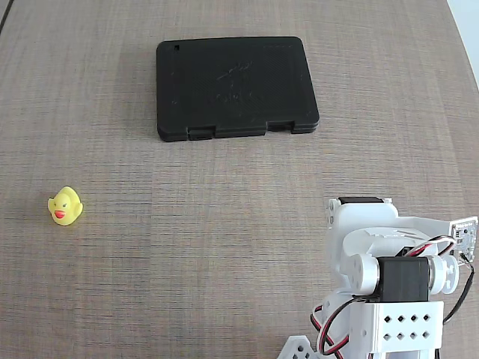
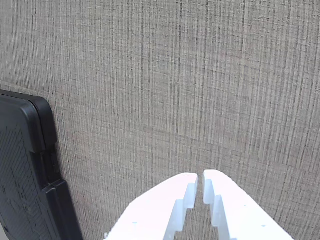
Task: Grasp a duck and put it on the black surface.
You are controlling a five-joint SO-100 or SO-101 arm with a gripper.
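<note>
The tiny yellow duck with a red-orange beak stands on the wood-grain table at the left of the fixed view, far from the arm. The black surface lies flat at the top middle, notched edge toward the arm; its edge also shows at the left of the wrist view. My white arm is folded at the bottom right of the fixed view, and its fingertips do not show there. In the wrist view my gripper is shut and empty over bare table, its white fingers nearly touching. The duck is out of the wrist view.
The wood-grain table spreads between the duck, the slab and the arm. The table's right edge shows at the top right corner of the fixed view. Red, black and white cables hang off the arm's base.
</note>
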